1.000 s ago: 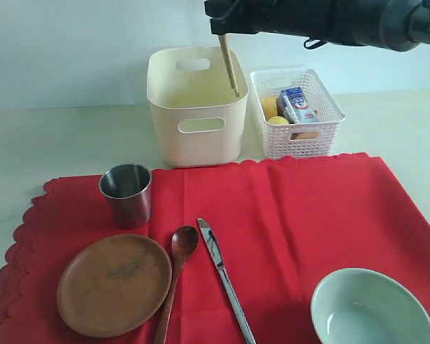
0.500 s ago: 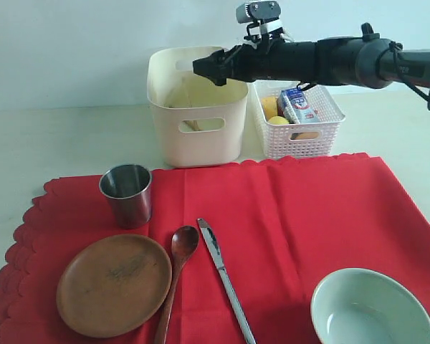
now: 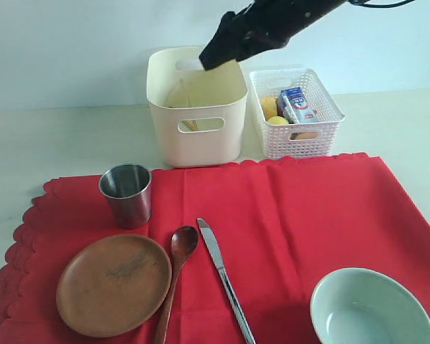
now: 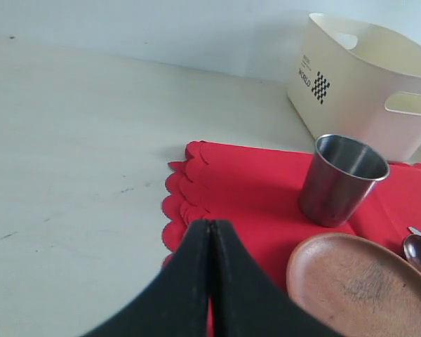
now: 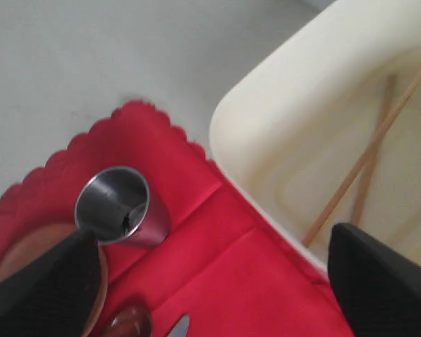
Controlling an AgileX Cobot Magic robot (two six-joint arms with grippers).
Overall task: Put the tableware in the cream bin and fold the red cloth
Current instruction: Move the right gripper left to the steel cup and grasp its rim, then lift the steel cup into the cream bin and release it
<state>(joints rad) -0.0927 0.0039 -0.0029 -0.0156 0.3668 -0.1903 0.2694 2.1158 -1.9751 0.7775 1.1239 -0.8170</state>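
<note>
- Now the right gripper hangs over the far rim of the cream bin, its jaws spread wide and holding nothing.
- The left gripper is raised near the scalloped edge of the red cloth, jaws pressed together with nothing between them.
- The cream bin is tall, smooth and rounded, with oval handle cutouts. It stands on the counter at 12 o'clock, just beyond the cloth's far edge.
- The wooden chopsticks, thin and pale, lie slanted inside the bin.
- The bright red cloth lies spread flat.
- On the cloth, the steel cup stands upright at 10 o'clock.
- The round brown wooden plate lies at 8 o'clock.
- The wooden spoon lies against the plate's 3 o'clock rim.
- The silver knife lies just beside the spoon, near 6 o'clock.
- The pale greenish-white bowl sits at 5 o'clock.
- A white lattice basket of food stands at 3 o'clock of the bin.
</note>
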